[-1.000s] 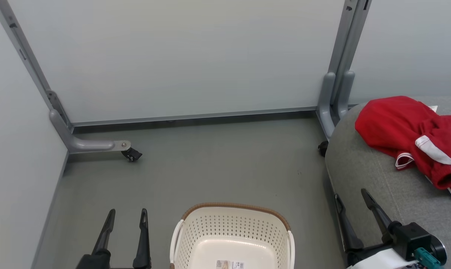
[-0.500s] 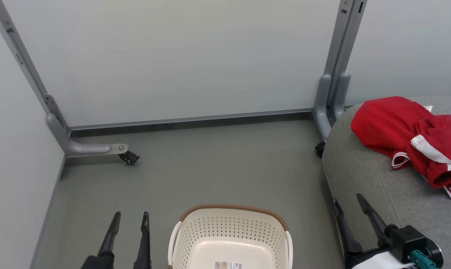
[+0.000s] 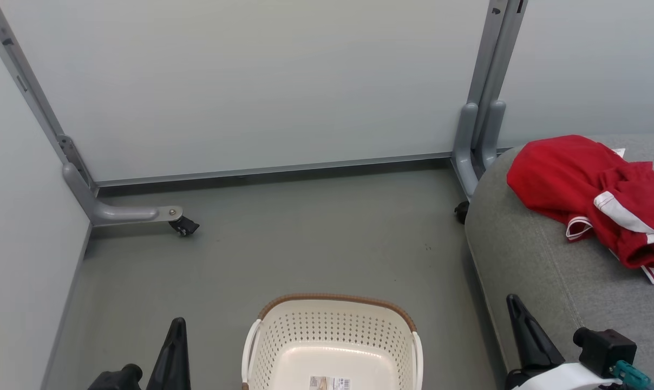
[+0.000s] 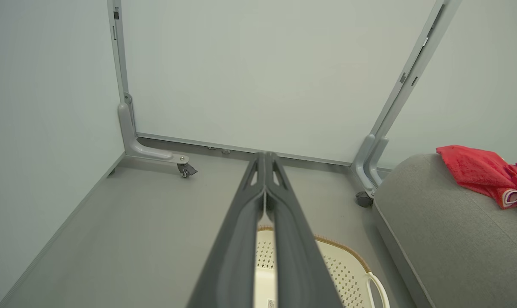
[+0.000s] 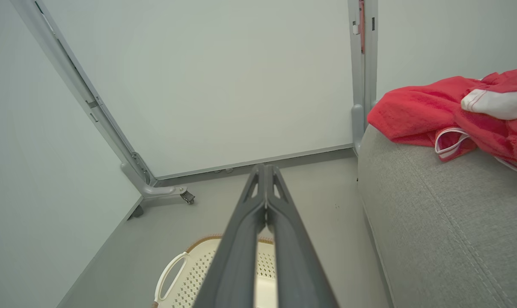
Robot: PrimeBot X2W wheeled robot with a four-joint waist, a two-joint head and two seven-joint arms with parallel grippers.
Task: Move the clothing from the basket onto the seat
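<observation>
Seat point(image 3: 549, 271) right of basket point(image 3: 332, 327); red clothing point(image 3: 565, 173) heaped on seat, beyond and well right of basket, well apart from the 2 grippers; left gripper point(image 3: 178, 325) just left of basket, fingers clenched, holding nothing; right gripper point(image 3: 514, 303) right of basket at seat edge, likewise clenched.

Bare floor point(image 3: 305, 244) betw. basket point(image 3: 335, 298) & seat point(image 3: 522, 260)

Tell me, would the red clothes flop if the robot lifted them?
Probably floppy: the red clothes lie crumpled in soft folds on the grey seat. Likely light too, since the fabric looks thin. Being limp, they probably wouldn't roll.
</observation>
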